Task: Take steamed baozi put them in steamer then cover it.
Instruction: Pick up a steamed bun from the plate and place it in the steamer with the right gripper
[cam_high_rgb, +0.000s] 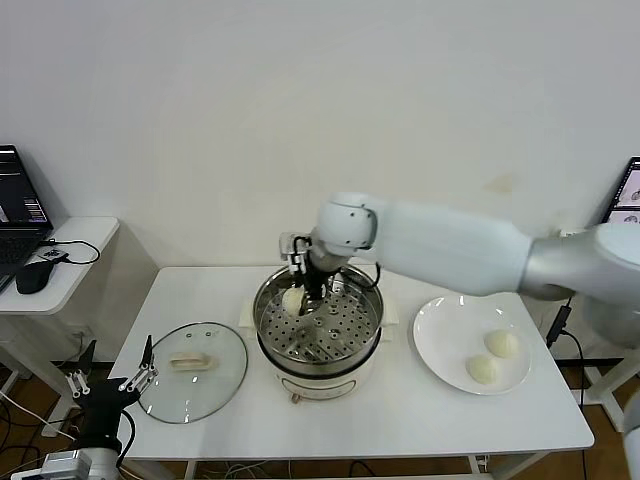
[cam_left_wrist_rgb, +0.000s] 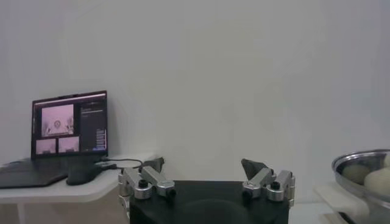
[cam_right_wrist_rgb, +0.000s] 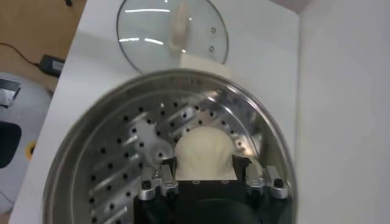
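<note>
My right gripper (cam_high_rgb: 303, 296) reaches into the steamer (cam_high_rgb: 320, 362), a shiny steel pot on a cream base at the table's middle. It is shut on a cream-white baozi (cam_high_rgb: 293, 299) near the pot's back-left wall. In the right wrist view the baozi (cam_right_wrist_rgb: 204, 152) fills the gap between the fingers of the right gripper (cam_right_wrist_rgb: 204, 167), just above the perforated tray (cam_right_wrist_rgb: 116, 176). Two more baozi (cam_high_rgb: 501, 343) (cam_high_rgb: 483, 369) lie on a white plate (cam_high_rgb: 440, 325) to the right. The glass cover (cam_high_rgb: 215, 385) lies flat on the table left of the steamer. My left gripper (cam_high_rgb: 110, 370) is parked open beyond the table's left corner.
A side table with a laptop (cam_left_wrist_rgb: 70, 131) and a mouse (cam_high_rgb: 32, 277) stands at the far left. From the left wrist view the steamer rim (cam_left_wrist_rgb: 359, 159) shows at the edge, beyond the open left gripper (cam_left_wrist_rgb: 203, 167). A wall backs the table.
</note>
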